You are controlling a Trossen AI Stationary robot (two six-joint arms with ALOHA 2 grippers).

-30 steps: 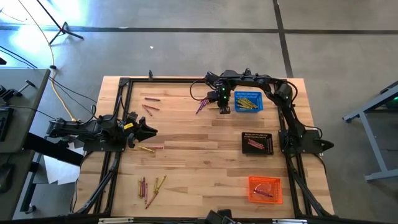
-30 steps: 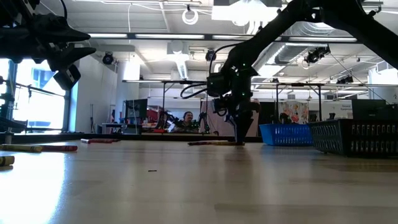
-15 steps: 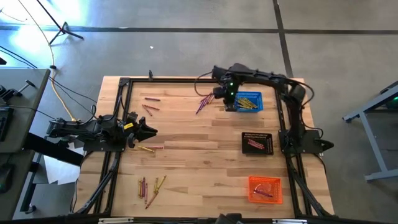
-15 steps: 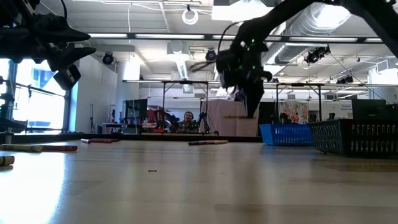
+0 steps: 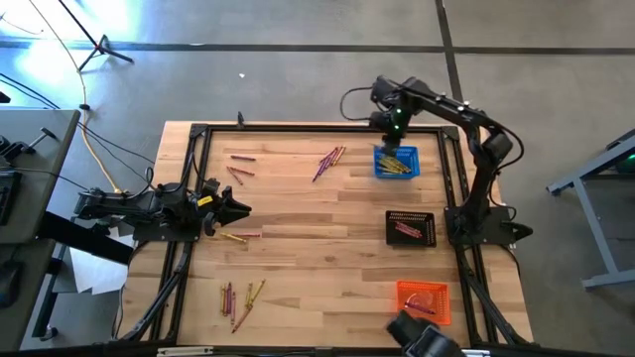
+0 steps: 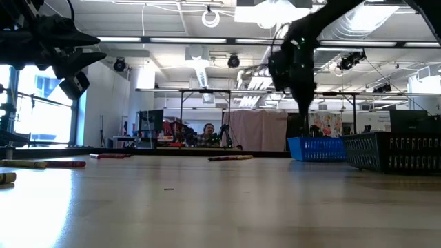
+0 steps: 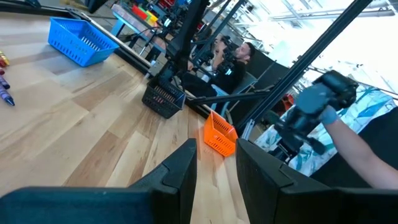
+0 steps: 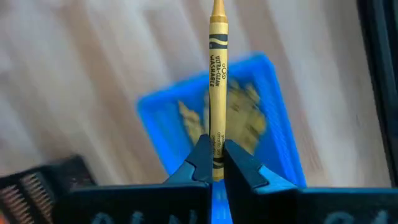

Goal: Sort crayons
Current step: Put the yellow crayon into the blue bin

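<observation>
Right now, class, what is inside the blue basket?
The blue basket holds a heap of yellow crayons. The right gripper, above it, pinches another yellow crayon, which partly hides the heap in its wrist view; their number is unclear.

From above, the right hand (image 5: 395, 139) hides its yellow crayon (image 8: 217, 93), and the blue basket (image 8: 273, 118) beneath blurs in its wrist view.

R gripper (image 8: 214, 163) lifted yellow crayon (image 8: 217, 93) off table, now prob over blue basket (image 5: 396, 163)
</observation>
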